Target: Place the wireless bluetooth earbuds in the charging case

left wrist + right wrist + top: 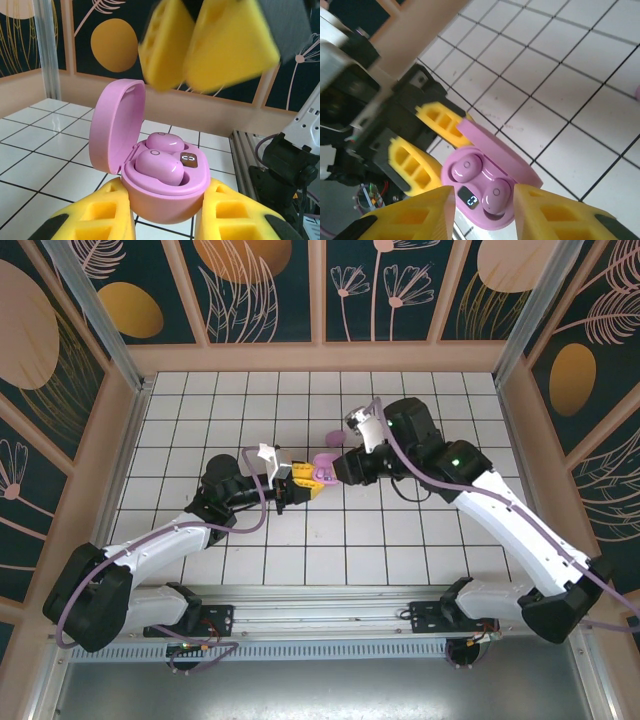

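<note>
A lilac charging case [165, 200] sits clamped between the yellow fingers of my left gripper [165, 222], lid [117, 127] hinged open. Two lilac earbuds lie in its wells, one nearer [159, 167] and one behind it [165, 142], beside a lit display [189, 160]. In the right wrist view the earbuds [465, 170] [496, 195] sit in the case [470, 217], with the left fingers [412, 165] on it. My right gripper [484, 210] hovers just above the case, open, holding nothing. From the top, the case [322, 472] lies between left gripper [300, 480] and right gripper [340, 468].
A small lilac piece [334, 438] lies on the white tiled floor [200, 410] just behind the grippers. Wooden walls with dark painted panels enclose the workspace. The two arms meet near the middle, and tiles lie bare to the left, right and front.
</note>
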Controlling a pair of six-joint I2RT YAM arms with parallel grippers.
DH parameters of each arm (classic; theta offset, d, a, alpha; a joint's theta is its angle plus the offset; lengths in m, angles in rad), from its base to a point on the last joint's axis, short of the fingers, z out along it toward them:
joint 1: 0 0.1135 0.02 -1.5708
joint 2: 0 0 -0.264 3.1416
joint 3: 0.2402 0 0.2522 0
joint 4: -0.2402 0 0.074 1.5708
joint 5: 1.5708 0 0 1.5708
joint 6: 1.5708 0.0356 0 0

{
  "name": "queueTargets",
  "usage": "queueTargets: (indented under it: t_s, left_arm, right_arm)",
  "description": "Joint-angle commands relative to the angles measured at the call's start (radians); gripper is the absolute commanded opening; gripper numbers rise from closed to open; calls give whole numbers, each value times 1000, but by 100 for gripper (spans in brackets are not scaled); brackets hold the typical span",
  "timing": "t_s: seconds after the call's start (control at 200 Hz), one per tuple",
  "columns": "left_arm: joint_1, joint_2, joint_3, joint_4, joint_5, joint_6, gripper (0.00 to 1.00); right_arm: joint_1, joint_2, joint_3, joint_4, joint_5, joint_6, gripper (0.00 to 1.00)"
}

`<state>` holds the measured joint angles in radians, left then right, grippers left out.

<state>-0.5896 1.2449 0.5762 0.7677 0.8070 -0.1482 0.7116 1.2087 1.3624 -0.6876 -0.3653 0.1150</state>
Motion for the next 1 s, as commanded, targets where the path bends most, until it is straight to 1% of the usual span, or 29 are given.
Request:
queueTargets:
  t_s: [0.0, 0.135, 0.25, 0.4, 0.505, 0.616, 0.731, 0.841, 0.996]
  left_arm:
    - [-4, 2, 19, 60, 30, -23, 5]
    - [-6, -4, 13, 67, 25, -28, 5]
    - [-6, -12, 14, 74, 24, -37, 5]
    - [-5, -35, 10, 68, 13, -32, 6]
    - [-5, -49, 8, 59, 0, -28, 6]
    - [-5, -62, 4, 45, -20, -29, 6]
    - [-6, -80, -11, 47, -48, -33, 6]
    - [-5, -90, -23, 54, -67, -33, 6]
    - [-5, -83, -29, 72, -73, -41, 6]
  right_arm:
    - [-17, -44, 54, 58, -9, 30, 34]
    - [-60, -26, 46, 111, -56, 56, 31]
    - [-88, 33, 51, 127, -92, 77, 26]
    - [-91, 113, 74, 109, -142, 85, 24]
    - [-90, 125, 65, 111, -183, 99, 22]
    - [-88, 91, 17, 134, -240, 123, 22]
    - [-73, 18, -95, 180, -286, 162, 22]
    - [-66, -67, -189, 208, -275, 203, 22]
    - [-67, -167, -230, 246, -206, 249, 24]
